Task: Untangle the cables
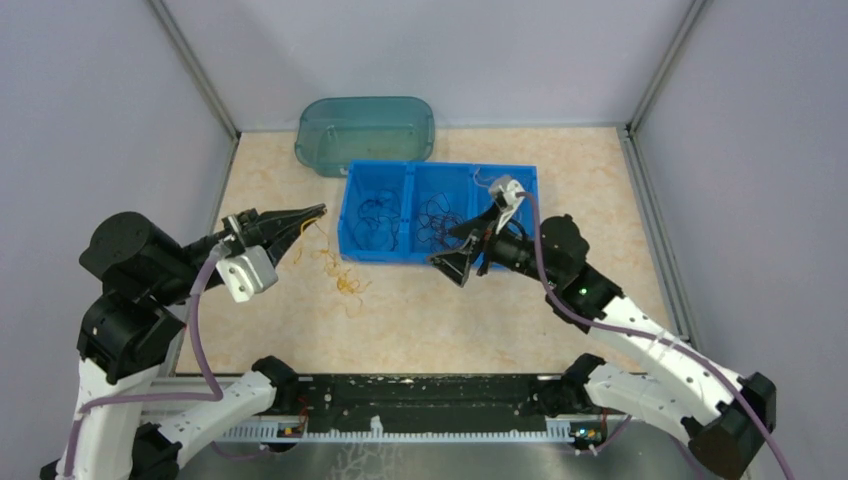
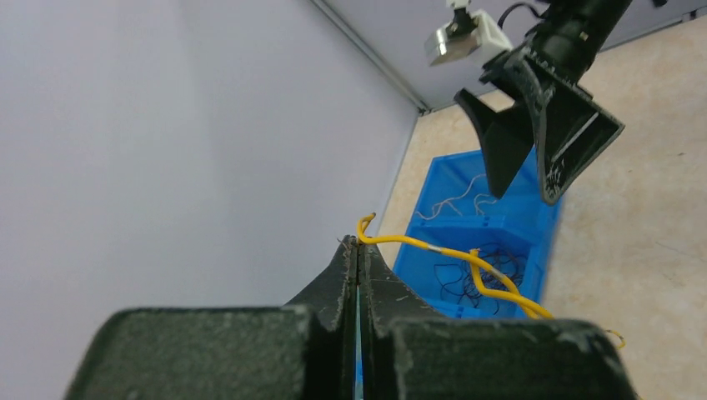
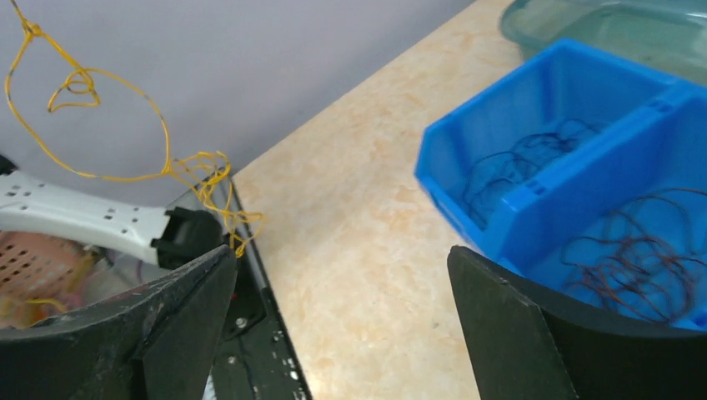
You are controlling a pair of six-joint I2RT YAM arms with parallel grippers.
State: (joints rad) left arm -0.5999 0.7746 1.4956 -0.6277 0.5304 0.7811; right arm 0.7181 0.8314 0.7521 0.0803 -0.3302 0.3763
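Left gripper [image 1: 316, 211]: pinched tight on yellow cable [image 2: 433, 248], the strand trailing below its tips in the air
Right gripper [image 1: 467, 248]: jaws spread wide, holding nothing, blue bin [image 1: 400, 256] just beneath
Dark cables [image 1: 377, 216]: in bin compartments, beyond right gripper's fingers

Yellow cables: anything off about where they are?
Yes. The yellow cables are outside the blue bin. They form a loose tangle hanging in the air off the bin's left front corner, with one strand pinched in the shut left gripper. The dark cables lie inside the bin's compartments.
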